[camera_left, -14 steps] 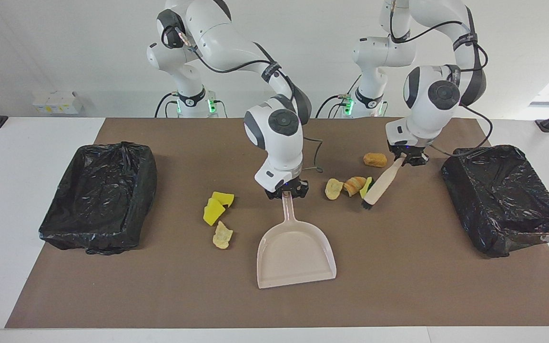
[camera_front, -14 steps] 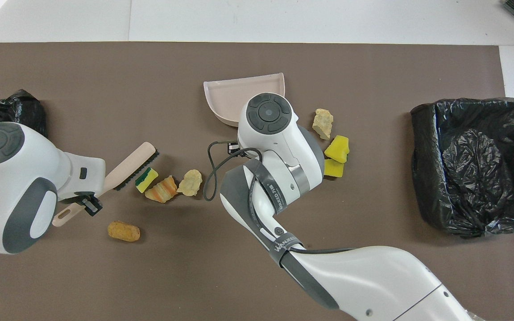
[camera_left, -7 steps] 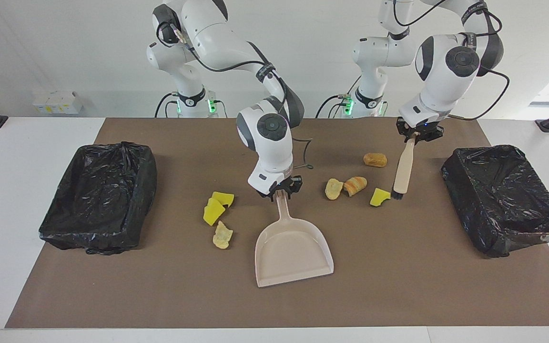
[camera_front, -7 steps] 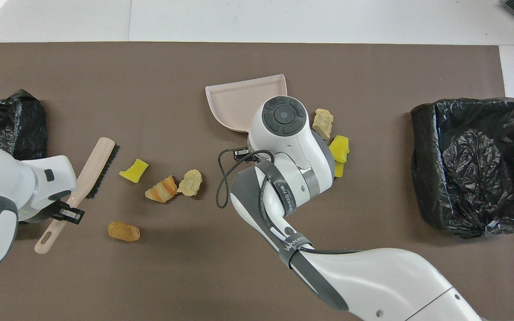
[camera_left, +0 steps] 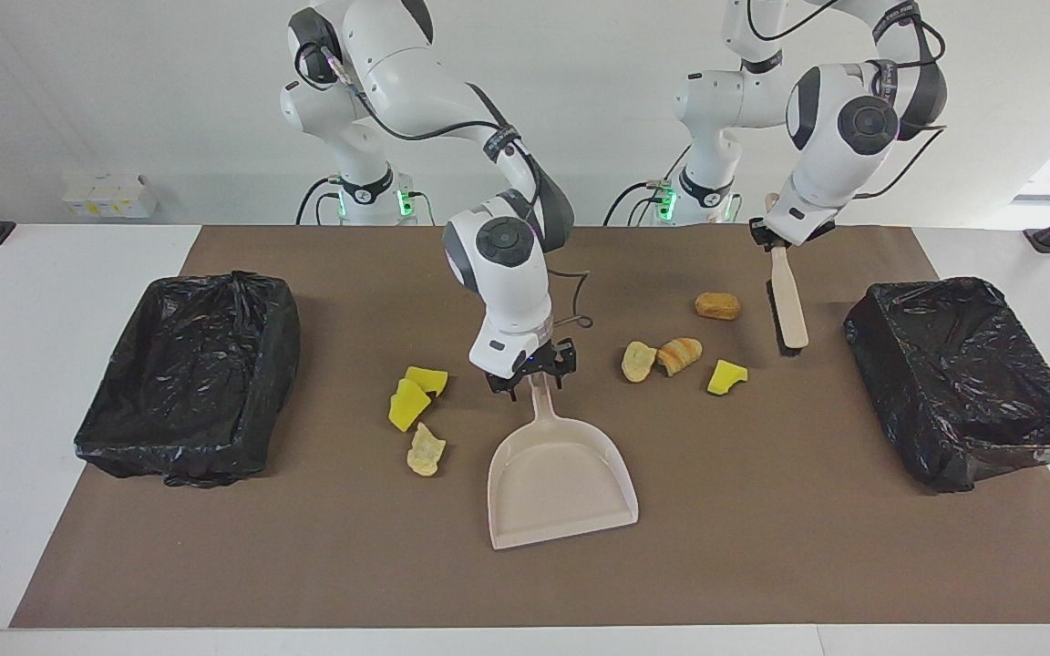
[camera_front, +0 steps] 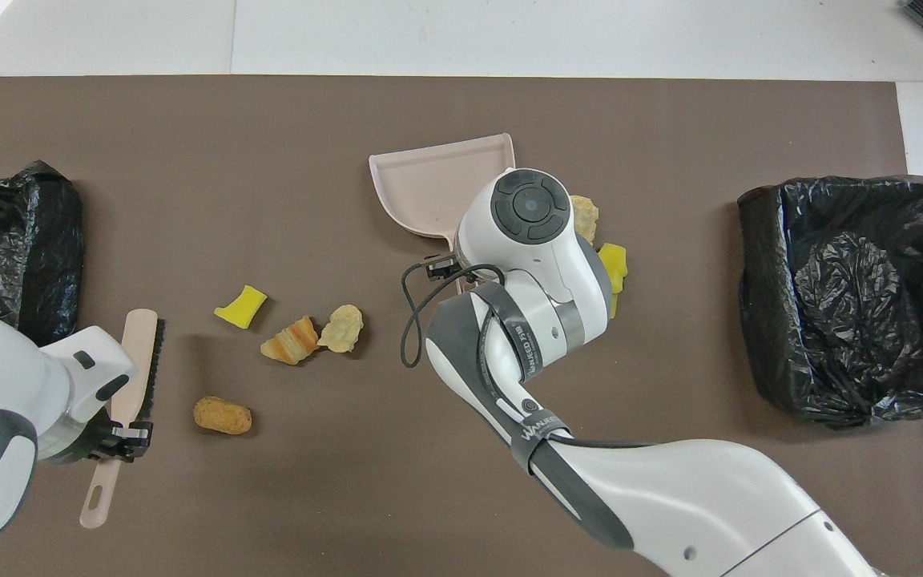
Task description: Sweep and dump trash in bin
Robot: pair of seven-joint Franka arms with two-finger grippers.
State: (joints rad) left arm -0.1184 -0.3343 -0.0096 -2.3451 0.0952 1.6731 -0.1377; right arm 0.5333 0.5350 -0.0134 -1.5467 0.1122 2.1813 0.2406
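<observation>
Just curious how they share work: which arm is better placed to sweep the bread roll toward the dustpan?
Probably the left. Its fingers hold the brush, which hangs beside the bread roll. The right arm is down at the handle of the dustpan and has no brush.

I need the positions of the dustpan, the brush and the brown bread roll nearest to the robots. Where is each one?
dustpan (camera_left: 561, 483): facing view, middle of its flat pan.
brush (camera_left: 787, 301): facing view, on its beige back.
bread roll (camera_left: 717, 305): facing view, middle of its top.
</observation>
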